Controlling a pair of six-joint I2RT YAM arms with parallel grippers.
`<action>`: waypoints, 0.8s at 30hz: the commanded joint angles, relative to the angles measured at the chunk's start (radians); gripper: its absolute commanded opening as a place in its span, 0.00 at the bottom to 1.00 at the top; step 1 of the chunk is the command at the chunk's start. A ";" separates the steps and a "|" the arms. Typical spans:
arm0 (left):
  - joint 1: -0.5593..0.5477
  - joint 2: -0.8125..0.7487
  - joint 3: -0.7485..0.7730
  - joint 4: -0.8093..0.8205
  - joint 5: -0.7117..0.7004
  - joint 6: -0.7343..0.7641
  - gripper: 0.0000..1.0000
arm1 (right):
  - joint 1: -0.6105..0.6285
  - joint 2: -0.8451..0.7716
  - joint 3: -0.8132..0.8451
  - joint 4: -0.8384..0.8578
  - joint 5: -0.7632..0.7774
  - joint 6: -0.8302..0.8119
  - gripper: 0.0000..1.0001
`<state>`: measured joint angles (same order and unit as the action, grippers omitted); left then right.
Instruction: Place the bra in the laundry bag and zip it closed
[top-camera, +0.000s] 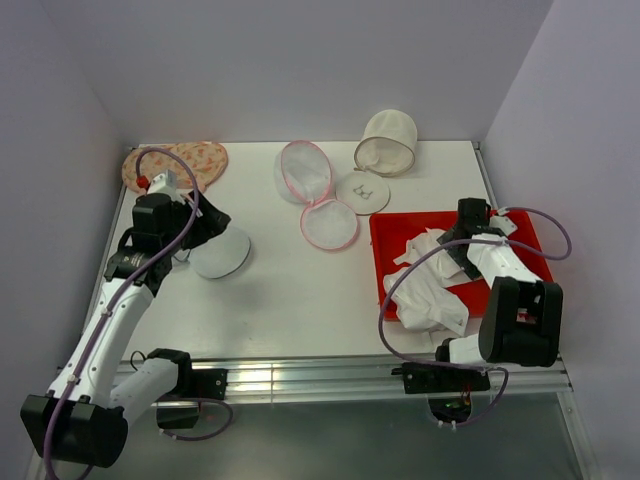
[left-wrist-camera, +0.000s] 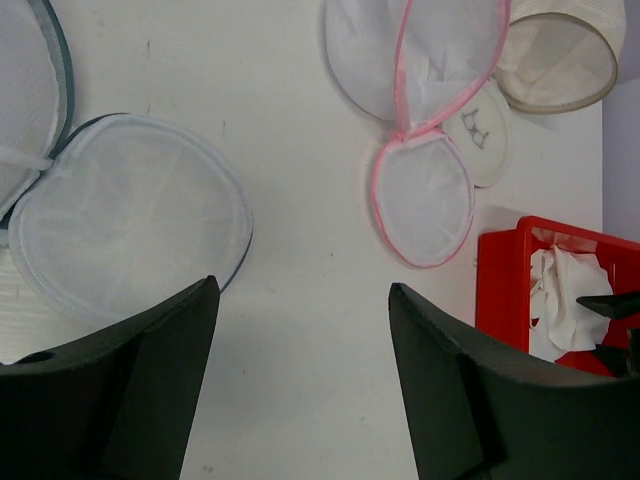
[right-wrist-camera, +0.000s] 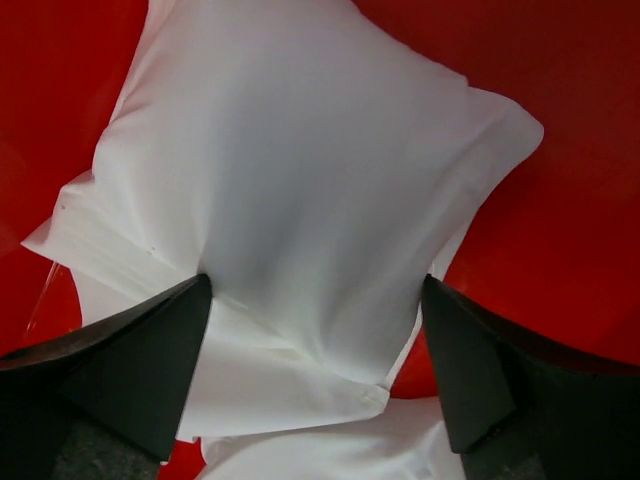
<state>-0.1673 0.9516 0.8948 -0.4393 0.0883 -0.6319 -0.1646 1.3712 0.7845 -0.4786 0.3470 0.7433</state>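
Note:
The laundry bag (top-camera: 224, 254) lies open on the left of the table; its two white mesh halves with dark rims show in the left wrist view (left-wrist-camera: 130, 215). My left gripper (top-camera: 208, 232) hovers over it, open and empty (left-wrist-camera: 302, 288). The bra (right-wrist-camera: 300, 170) is soft white fabric in the red tray (top-camera: 385, 232), among other white garments (top-camera: 430, 290). My right gripper (top-camera: 458, 258) is down in the tray, open, its two fingers either side of the white fabric (right-wrist-camera: 316, 281).
A pink-rimmed mesh bag (top-camera: 315, 195) lies open at the middle back. A round white disc (top-camera: 363, 192) and a beige mesh cylinder (top-camera: 387, 142) are beside it. A peach floral bag (top-camera: 185, 160) is at the back left. The red tray (left-wrist-camera: 497, 290) stands right.

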 joint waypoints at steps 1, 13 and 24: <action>-0.005 -0.031 -0.016 0.065 0.031 0.011 0.75 | -0.006 0.023 0.047 0.074 -0.014 0.016 0.89; -0.009 -0.033 -0.034 0.073 0.045 0.011 0.75 | -0.004 -0.219 0.082 0.015 -0.111 -0.045 0.00; -0.014 -0.020 -0.033 0.070 0.054 0.017 0.75 | 0.011 -0.435 0.249 -0.060 -0.325 -0.079 0.00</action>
<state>-0.1749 0.9375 0.8577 -0.4076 0.1188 -0.6315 -0.1635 0.9825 0.9558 -0.5278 0.1101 0.6895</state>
